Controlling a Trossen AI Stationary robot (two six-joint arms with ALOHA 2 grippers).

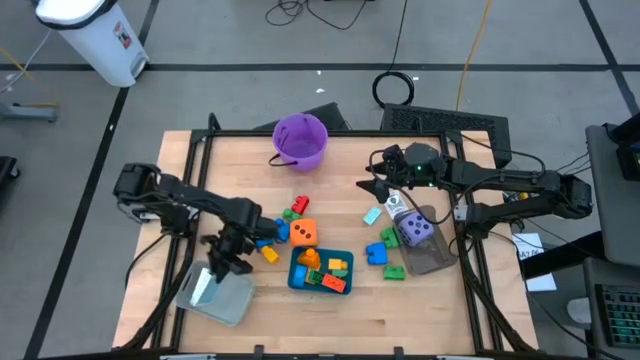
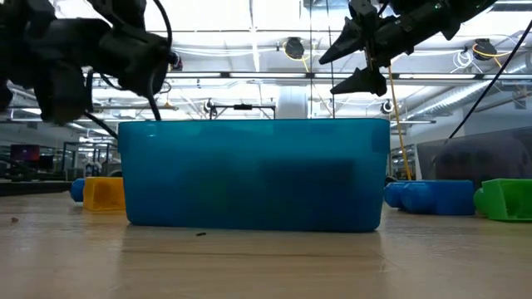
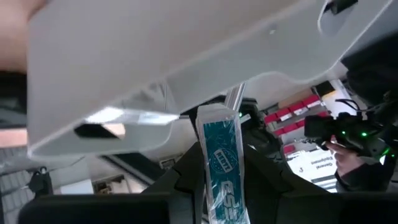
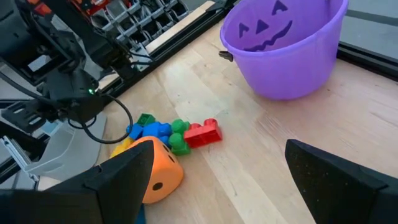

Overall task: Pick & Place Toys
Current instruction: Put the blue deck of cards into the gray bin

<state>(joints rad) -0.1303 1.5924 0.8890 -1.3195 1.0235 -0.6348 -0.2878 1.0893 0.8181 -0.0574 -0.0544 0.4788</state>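
My left gripper (image 1: 218, 262) hangs over the clear tray (image 1: 228, 303) at the near left, shut on a white-and-blue card (image 3: 221, 163). Right of it, the teal tray (image 1: 296, 278) holds several bricks. The orange die (image 1: 304, 233) rests on the table behind that tray, with loose bricks (image 1: 292, 212) beside it. The purple die (image 1: 415, 232) sits in the grey tray (image 1: 432, 262). My right gripper (image 1: 384, 186) is open in the air behind that tray, with nothing between its fingers (image 4: 118, 180). Another card (image 1: 372, 215) lies flat on the table below it. My left gripper pinches the card's far end (image 3: 219, 199) between its two fingers (image 3: 180, 186). The fingers slant down from the far side toward the clear tray. The card's free end (image 3: 217, 115) sticks out ahead of them, close to the tray's rim; whether it touches the tray, I cannot tell.
The purple bucket (image 1: 300, 140) stands at the far middle of the table. Blue and green bricks (image 1: 382, 252) lie between the teal tray and the grey one. A yellow brick (image 1: 268, 255) lies left of the teal tray. Bare wood runs along the near edge.
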